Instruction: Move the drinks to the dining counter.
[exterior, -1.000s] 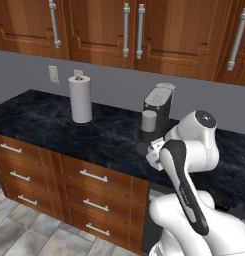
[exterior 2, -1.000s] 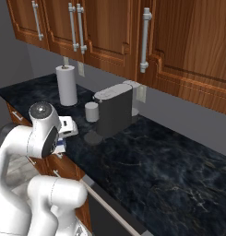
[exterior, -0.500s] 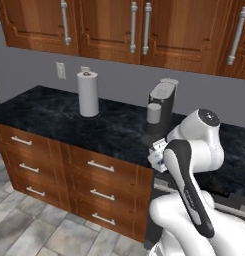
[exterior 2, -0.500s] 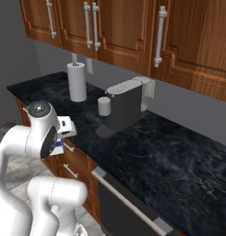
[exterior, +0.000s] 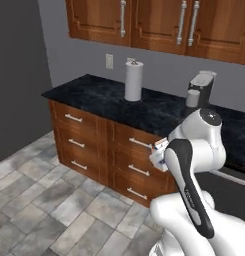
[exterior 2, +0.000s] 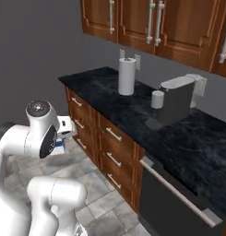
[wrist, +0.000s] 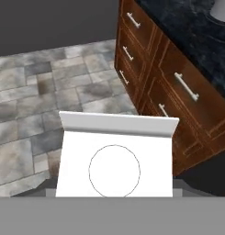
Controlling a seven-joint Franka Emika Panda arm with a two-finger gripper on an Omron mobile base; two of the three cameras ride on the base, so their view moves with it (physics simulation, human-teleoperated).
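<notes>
Since a second ago our base has swung away from the cupboard counter; we now see floor at nine o'clock. Our gripper holds the carton, jaws part-open around it, in transit.

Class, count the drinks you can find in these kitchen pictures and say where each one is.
1. A white-and-blue carton sits in the gripper, held out over the floor beside the drawers. Others may be out of view.
</notes>
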